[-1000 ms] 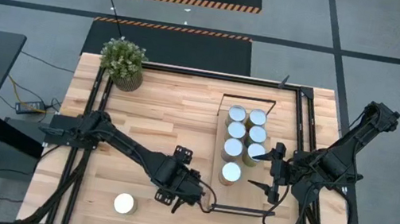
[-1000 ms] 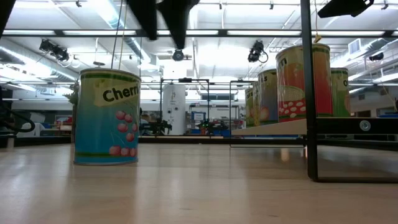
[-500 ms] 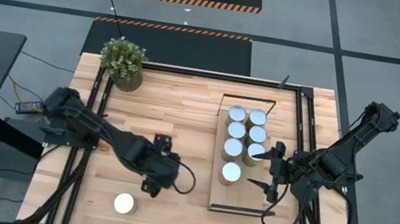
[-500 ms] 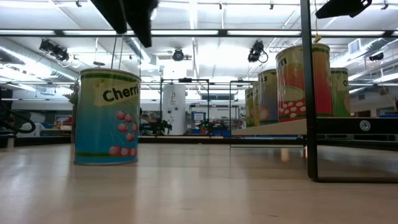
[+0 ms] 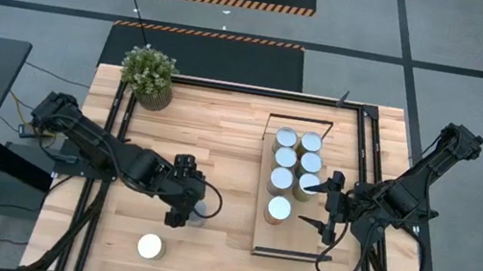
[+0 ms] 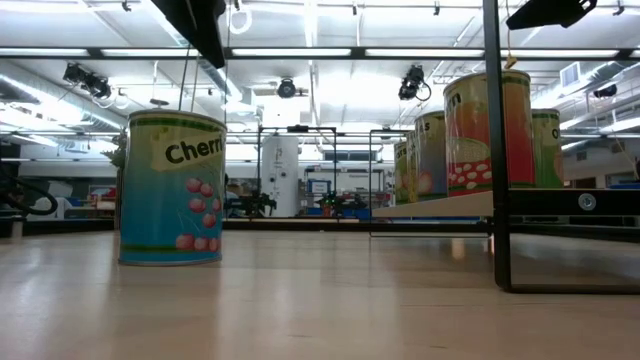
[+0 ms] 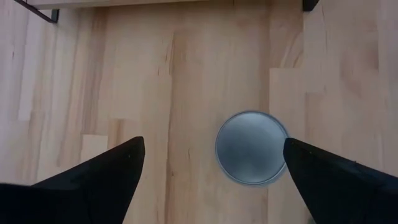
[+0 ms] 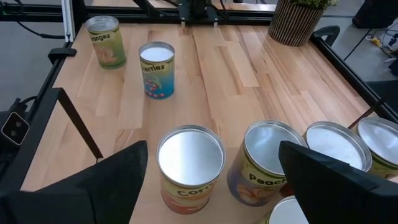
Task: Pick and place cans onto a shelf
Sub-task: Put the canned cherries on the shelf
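A can with a blue cherry label (image 6: 170,188) stands upright on the plank table, its grey lid (image 7: 252,147) seen from above. My left gripper (image 5: 183,210) hangs open well above it; the lid shows between the fingers, closer to one fingertip (image 7: 292,149), untouched. A second can (image 5: 149,246) with a bright lid stands near the table's front edge. Several cans (image 5: 285,158) stand in two rows on the shelf (image 5: 259,240). My right gripper (image 5: 328,206) waits open beside the shelf's right side, above the nearest shelf cans (image 8: 189,162).
A potted plant (image 5: 148,77) stands at the far left corner. Black frame rails (image 5: 115,135) run along both sides of the table. Bare planks lie between the two loose cans and the shelf.
My left gripper has travelled from the shelf's near end toward the table's left edge, rolling about its pointing line, and now hangs above the cherry can. It has stayed open. The cans have not moved.
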